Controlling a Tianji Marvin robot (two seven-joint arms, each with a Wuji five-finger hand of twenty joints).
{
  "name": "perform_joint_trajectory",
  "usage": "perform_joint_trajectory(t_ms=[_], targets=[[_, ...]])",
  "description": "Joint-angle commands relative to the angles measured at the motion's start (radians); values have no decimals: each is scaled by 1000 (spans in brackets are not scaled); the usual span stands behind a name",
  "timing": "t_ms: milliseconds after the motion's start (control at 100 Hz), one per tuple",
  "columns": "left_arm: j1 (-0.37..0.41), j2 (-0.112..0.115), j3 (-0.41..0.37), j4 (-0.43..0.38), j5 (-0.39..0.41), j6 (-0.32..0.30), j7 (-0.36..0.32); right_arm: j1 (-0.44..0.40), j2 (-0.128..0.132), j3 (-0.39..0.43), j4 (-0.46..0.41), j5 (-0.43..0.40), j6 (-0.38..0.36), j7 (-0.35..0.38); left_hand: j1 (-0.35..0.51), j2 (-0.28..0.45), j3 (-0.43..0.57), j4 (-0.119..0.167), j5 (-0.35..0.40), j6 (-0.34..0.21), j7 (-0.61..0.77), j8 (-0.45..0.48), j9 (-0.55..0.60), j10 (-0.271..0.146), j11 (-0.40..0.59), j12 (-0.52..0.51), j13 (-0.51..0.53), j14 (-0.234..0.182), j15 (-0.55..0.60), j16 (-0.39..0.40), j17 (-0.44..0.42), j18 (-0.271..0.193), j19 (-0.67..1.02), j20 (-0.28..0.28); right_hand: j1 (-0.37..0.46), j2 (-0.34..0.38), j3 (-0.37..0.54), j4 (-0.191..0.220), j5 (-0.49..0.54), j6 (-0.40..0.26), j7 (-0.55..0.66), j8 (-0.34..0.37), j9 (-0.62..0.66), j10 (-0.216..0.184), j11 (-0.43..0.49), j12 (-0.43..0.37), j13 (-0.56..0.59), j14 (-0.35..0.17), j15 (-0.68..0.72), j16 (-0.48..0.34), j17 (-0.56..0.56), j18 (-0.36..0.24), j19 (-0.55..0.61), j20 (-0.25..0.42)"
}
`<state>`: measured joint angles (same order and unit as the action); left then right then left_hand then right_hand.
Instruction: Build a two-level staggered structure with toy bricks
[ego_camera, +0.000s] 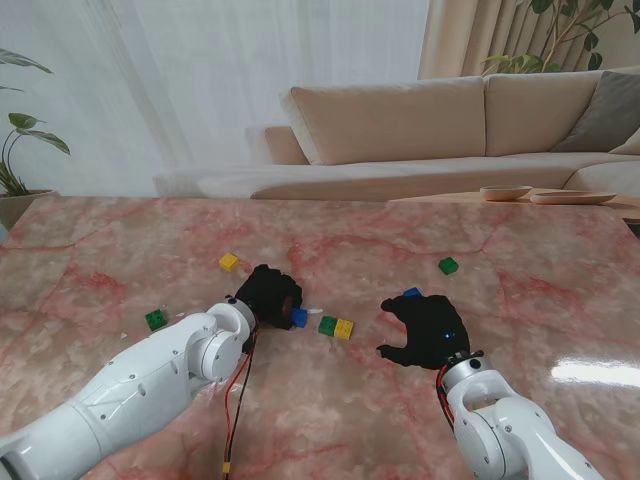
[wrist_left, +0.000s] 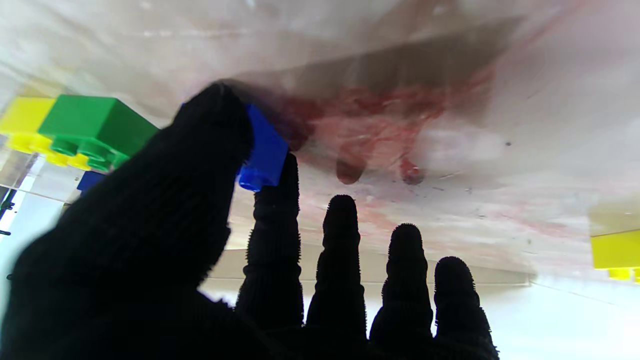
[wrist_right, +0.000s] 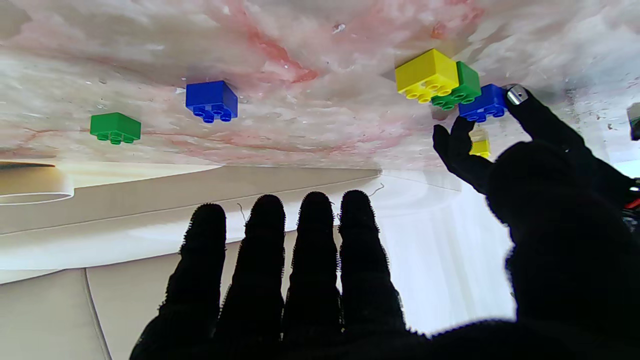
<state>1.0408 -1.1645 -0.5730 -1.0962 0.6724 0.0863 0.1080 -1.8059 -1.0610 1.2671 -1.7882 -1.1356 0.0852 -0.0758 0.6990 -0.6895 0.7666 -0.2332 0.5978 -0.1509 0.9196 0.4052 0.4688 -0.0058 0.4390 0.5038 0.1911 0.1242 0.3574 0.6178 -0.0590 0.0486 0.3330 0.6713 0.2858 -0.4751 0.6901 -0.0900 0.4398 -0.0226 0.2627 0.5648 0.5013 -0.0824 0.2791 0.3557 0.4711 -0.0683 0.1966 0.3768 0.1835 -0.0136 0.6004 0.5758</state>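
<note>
Pink-veined marble table (ego_camera: 120, 240), glossy, no writing readable anywhere. Left hand (ego_camera: 268, 293), black knit glove, pinches a blue brick (ego_camera: 299, 317) between thumb (wrist_left: 200, 150) and forefinger at mid-frame, right beside a green brick (ego_camera: 327, 325) and yellow brick (ego_camera: 344, 329) that touch. Right hand (ego_camera: 428, 328) hovers flat, fingers spread, holding nothing.

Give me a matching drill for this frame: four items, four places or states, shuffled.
Things:
1. left hand
2. right hand
3. green brick in the middle
4. lone yellow brick

Places or states:
A. touches a yellow brick on its right
B. open, holds nothing
C. farther from me than the left hand, by itself
D. pinches a blue brick

Pairs: 1-D, 2-B, 3-A, 4-C
</note>
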Motion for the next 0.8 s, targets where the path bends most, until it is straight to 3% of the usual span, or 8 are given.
perform_joint_trajectory(t_ms=[0,290,790], targets=[[-9,-20,12,18,-8,2,1,-14,0,3,-2,0,6,16,55,106,53,37,142,-81,138,40,8,5,20,16,7,-9,19,11,-11,-3,11,5,-10,10,20,20,4,-7,-3,-9,5,10,-17,-2,-24,4,-7,-6,-6,15,-7,19],[-60,-51,69,82,-45,-27,18,-24,0,15,-9,-3,10,20,52,88,63,39,134,-93,144,47,4,5,18,16,5,-8,19,11,-11,-1,9,7,-10,11,22,20,4,-8,-3,-9,6,9,-16,-2,-25,4,-7,-6,-6,16,-7,19],[-84,-66,121,126,-59,-73,15,-30,-1,18,-10,3,11,22,38,58,73,33,129,-102,147,60,0,3,10,13,2,-8,11,7,-14,-1,-3,8,-10,12,25,19,2,-7,-3,-9,5,9,-16,-2,-25,4,-7,-6,-7,15,-8,19]])
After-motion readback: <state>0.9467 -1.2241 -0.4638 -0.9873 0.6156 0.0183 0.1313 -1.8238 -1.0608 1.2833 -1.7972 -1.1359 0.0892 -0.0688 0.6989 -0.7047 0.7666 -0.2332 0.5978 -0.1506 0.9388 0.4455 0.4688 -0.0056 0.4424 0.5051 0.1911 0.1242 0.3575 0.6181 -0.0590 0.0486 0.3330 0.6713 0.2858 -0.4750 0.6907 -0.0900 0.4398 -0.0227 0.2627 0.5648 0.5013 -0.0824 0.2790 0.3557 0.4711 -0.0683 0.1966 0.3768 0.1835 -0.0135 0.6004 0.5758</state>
